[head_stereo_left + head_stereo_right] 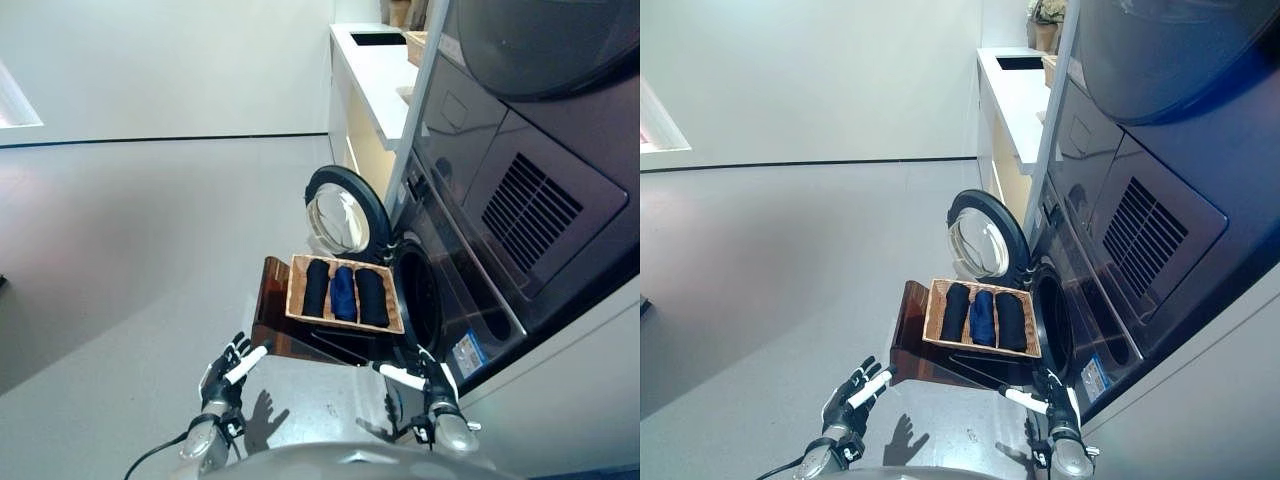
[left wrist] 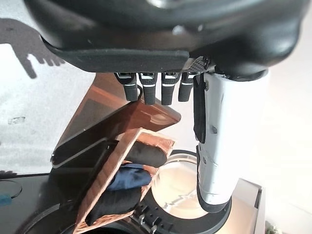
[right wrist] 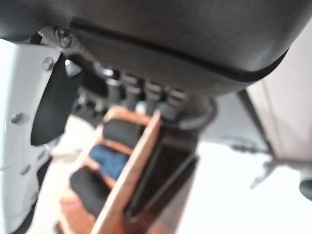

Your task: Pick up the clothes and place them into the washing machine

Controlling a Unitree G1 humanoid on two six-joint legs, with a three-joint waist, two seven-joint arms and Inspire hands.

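2 machines: a dark stacked unit [image 1: 530, 190] fills the right side; the washing machine [image 1: 450, 300] is the lower one, with a second appliance above it.
Drum opening: the round mouth [image 1: 418, 297] faces left toward the stand, dark inside.
Door: the round washer door [image 1: 345, 213] is swung open on the far side of the opening, its glass pane visible.
Counter: a white countertop [image 1: 385, 70] runs far behind the machines, with a dark recess at its far end.
Floor: grey floor [image 1: 130, 250] across the left and the near side.
Stand: a brown low stand [image 1: 275, 315] sits just left of the opening and carries the basket.
Basket: a wicker basket [image 1: 296, 285] rests on the stand, right beside the drum mouth.
Clothes: 3 rolled pieces lie side by side in the basket, a black roll [image 1: 316, 286] on the left, a blue roll [image 1: 343, 292] in the middle, a second black roll [image 1: 372, 297] on the right.
Left hand: the left hand [image 1: 225, 375] hangs near and left of the stand, fingers straight and spread, holding nothing, well clear of the basket.
Right hand: the right hand [image 1: 428, 375] sits near the basket's near right corner, fingers extended, empty, not touching the basket.
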